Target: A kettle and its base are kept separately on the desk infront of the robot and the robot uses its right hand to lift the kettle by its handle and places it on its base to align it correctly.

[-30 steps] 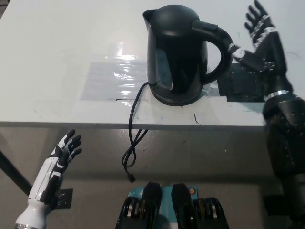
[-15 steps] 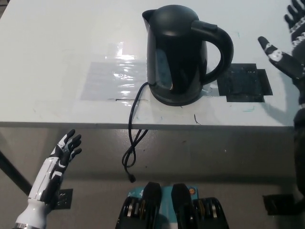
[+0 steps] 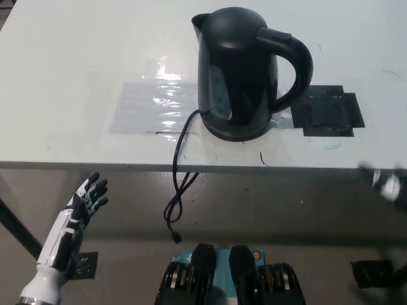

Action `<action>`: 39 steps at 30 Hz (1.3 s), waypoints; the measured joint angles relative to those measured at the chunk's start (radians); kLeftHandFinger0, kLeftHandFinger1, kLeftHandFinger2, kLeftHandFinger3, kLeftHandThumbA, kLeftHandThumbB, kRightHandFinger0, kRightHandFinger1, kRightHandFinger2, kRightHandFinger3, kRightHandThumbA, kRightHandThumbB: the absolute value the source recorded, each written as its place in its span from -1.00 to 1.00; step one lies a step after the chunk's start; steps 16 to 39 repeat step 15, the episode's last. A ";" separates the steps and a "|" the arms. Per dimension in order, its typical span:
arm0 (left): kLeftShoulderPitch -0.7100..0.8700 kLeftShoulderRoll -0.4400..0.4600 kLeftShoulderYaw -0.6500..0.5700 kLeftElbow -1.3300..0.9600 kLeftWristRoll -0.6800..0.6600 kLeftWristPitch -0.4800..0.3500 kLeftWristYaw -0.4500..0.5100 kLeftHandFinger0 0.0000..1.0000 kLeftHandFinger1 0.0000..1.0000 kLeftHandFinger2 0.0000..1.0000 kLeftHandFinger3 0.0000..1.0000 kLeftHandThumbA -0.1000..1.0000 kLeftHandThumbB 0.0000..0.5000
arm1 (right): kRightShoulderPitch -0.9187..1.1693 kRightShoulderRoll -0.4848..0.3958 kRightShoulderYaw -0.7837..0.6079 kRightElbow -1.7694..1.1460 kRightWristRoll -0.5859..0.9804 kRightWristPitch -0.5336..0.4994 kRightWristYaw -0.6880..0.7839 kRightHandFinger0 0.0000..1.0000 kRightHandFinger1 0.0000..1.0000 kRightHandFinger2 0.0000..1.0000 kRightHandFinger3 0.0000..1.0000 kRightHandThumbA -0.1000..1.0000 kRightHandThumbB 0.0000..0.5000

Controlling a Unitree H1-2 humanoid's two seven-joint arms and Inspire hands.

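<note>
A single head camera looks steeply down, fairly close, over the tabletop (image 3: 76,76) edge; floor shows beneath, behind the left hand (image 3: 86,198) at lower left.

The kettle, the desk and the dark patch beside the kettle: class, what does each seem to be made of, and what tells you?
Kettle: probably moulded plastic, glossy black; soft highlights on its body and handle.
Desk: smooth white top, perhaps laminate; flat, faint scuffs.
Dark patch: likely black tape, matte; straight overlapping strips.

Left hand (image 3: 86,198) low, fingers (image 3: 96,186) apart; right hand (image 3: 389,185) blurred at edge.
</note>
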 measured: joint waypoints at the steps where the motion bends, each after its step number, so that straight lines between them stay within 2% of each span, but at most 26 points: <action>1: 0.000 0.000 0.000 0.000 0.000 0.000 0.000 1.00 1.00 1.00 1.00 0.99 -0.36 | 0.039 0.005 0.006 0.021 -0.009 -0.012 0.002 1.00 1.00 1.00 1.00 1.00 0.58; 2: 0.000 0.000 0.000 0.000 0.000 0.000 0.000 1.00 1.00 1.00 1.00 1.00 -0.40 | 0.058 0.008 0.010 0.037 -0.012 -0.022 0.004 1.00 1.00 1.00 1.00 1.00 0.47; 5: -0.001 -0.001 0.000 0.000 0.000 -0.003 0.000 1.00 1.00 1.00 1.00 1.00 -0.36 | 0.106 0.022 0.024 0.100 -0.029 -0.061 0.007 1.00 1.00 1.00 1.00 1.00 0.30; 9: 0.000 -0.001 0.002 0.000 0.000 -0.005 0.000 1.00 1.00 1.00 1.00 1.00 -0.35 | 0.121 0.041 0.033 0.175 -0.055 -0.111 0.006 1.00 1.00 1.00 1.00 1.00 0.21; 14: 0.000 -0.001 0.002 0.004 0.000 -0.006 0.000 1.00 1.00 1.00 1.00 1.00 -0.42 | 0.116 0.065 0.035 0.253 -0.075 -0.149 0.005 1.00 1.00 1.00 1.00 1.00 0.23; 39: 0.000 -0.001 0.002 0.005 0.000 -0.006 0.000 1.00 1.00 1.00 1.00 1.00 -0.42 | 0.114 0.065 0.035 0.259 -0.078 -0.150 0.005 1.00 1.00 1.00 1.00 1.00 0.23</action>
